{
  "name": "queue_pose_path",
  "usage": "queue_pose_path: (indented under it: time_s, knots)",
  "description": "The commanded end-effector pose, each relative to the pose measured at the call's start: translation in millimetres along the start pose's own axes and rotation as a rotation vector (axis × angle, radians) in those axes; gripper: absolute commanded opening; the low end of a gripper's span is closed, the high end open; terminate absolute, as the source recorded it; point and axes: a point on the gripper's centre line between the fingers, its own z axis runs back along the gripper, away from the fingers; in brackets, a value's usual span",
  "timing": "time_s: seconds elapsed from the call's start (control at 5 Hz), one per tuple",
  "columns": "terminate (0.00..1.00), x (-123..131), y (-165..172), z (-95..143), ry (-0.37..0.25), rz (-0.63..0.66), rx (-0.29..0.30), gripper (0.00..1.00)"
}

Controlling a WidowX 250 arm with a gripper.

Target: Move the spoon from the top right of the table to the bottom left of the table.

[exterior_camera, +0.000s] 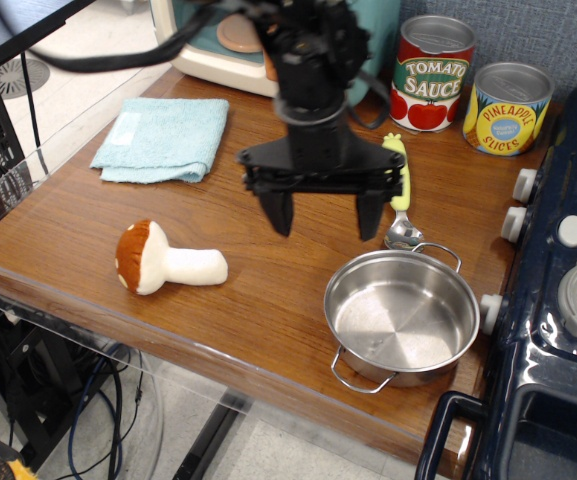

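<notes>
Hand: black two-fingered hand [326, 222], fingers spread, empty, above brown wood-grain counter [258, 310].
Spoon: yellow-green-handled metal spoon [400, 195], beside left finger.

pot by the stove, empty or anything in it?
Empty. The shiny steel two-handled pot sits upright on the wooden table, its bare reflective bottom fully visible, nothing inside.

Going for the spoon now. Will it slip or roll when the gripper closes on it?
The spoon looks rigid and probably light. Its thick yellow-green handle should grip well; the shiny metal bowl may slip. Lying flat beside the pot, it seems unlikely to roll, though it could pivot under the open gripper.
</notes>
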Motion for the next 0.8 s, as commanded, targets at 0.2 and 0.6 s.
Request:
queue_pose_path:
  time_s: [0.2,0.6]
  knots:
    - [0.0,66.7,-29.8,-8.7,-0.095,0.057,0.013,1.0]
    - [0.0,87.5,-36.5,-32.7,-0.089,0.073,0.023,1.0]
